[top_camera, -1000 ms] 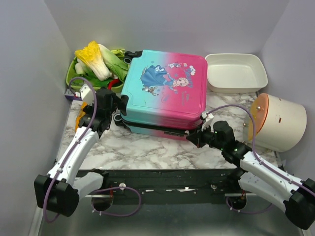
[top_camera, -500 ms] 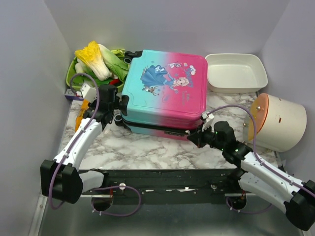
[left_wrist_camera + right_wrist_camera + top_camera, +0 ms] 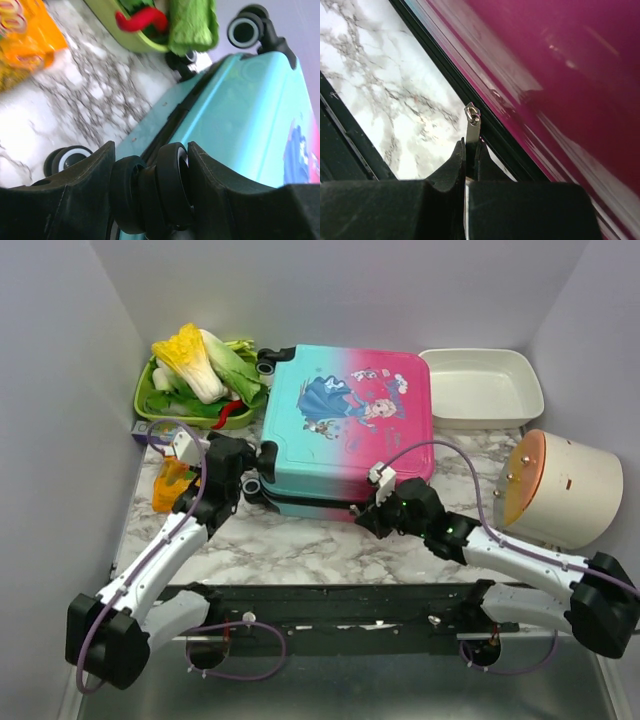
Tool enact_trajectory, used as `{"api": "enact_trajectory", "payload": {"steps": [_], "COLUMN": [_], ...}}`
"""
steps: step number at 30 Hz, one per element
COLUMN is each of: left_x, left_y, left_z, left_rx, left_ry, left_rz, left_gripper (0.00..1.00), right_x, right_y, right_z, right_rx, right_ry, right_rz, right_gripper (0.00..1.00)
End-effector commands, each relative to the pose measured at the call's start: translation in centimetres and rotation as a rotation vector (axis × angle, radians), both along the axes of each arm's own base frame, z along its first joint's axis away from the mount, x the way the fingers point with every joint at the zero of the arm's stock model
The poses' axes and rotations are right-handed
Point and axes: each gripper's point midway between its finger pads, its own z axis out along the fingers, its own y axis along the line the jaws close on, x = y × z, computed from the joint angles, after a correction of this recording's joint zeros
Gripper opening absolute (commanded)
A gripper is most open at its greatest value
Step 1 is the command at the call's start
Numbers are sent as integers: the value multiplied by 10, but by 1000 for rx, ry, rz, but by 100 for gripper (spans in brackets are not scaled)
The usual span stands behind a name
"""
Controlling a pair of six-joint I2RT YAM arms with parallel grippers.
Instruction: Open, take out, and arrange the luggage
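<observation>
Lying flat on the marble table (image 3: 300, 540), the luggage (image 3: 345, 430) sits closed between a green tray (image 3: 150, 405) of vegetables and a white tray (image 3: 480, 390). The left gripper (image 3: 150, 155) straddles a black wheel (image 3: 150, 190) at its near-left corner, jaws half-spread and, as far as the blurred wrist view shows, touching both sides. The right gripper (image 3: 471, 150) is pinched tight on the zipper pull (image 3: 472, 122) along the near edge.

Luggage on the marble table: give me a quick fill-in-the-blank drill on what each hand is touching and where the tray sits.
1. The right hand pinches the metal pull of the luggage's ___.
2. The left hand clasps a black ___ on both sides.
3. In the top view, the white tray lies to the ___ of the luggage.
Missing: zipper; wheel; right.
</observation>
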Motion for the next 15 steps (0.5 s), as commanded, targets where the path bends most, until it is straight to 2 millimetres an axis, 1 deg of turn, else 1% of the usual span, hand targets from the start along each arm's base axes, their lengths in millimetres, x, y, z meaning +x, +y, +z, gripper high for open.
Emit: {"api": "enact_trajectory", "payload": {"steps": [1, 3, 4, 5, 6, 7, 8, 9, 10, 11, 12, 13, 14, 15], "left_x": [-63, -78, -84, -92, -101, -106, -118, -124, -128, -134, -144, -150, -156, -170], "left_y": [-96, -98, -102, -110, -111, -117, -129, -133, -140, -146, -157, -161, -165, -177], "left_z": [-42, -44, -44, -42, -44, -44, -46, -51, -50, -52, -51, -52, -51, -45], "left_rx": [-71, -100, -115, -135, -146, -159, -177, -177, -180, -177, -171, -159, -150, -158], "left_ry": [149, 133, 127, 117, 107, 94, 99, 107, 101, 112, 125, 136, 139, 133], "left_rz": [-444, -468, -486, -512, -527, -550, -592, -614, -638, -662, -705, -723, -738, -788], "left_gripper": [0, 0, 0, 0, 0, 0, 0, 0, 0, 0, 0, 0, 0, 0], "right_x": [4, 5, 5, 5, 3, 2, -1, -7, -10, -15, -21, -24, -29, -34], "right_y": [68, 78, 80, 81, 83, 82, 83, 84, 83, 83, 82, 81, 77, 74], "right_z": [80, 90, 86, 87, 87, 87, 88, 87, 84, 87, 85, 85, 85, 84], "right_rx": [197, 213, 203, 203, 202, 202, 209, 212, 208, 218, 215, 215, 225, 228], "right_ry": [-178, -186, -177, -174, -170, -170, -165, -158, -154, -154, -145, -139, -134, -130], "right_rz": [133, 139, 143, 144, 147, 149, 152, 166, 172, 179, 193, 194, 197, 202], "right_gripper": [1, 1, 1, 1, 1, 1, 1, 1, 1, 1, 1, 1, 1, 1]}}
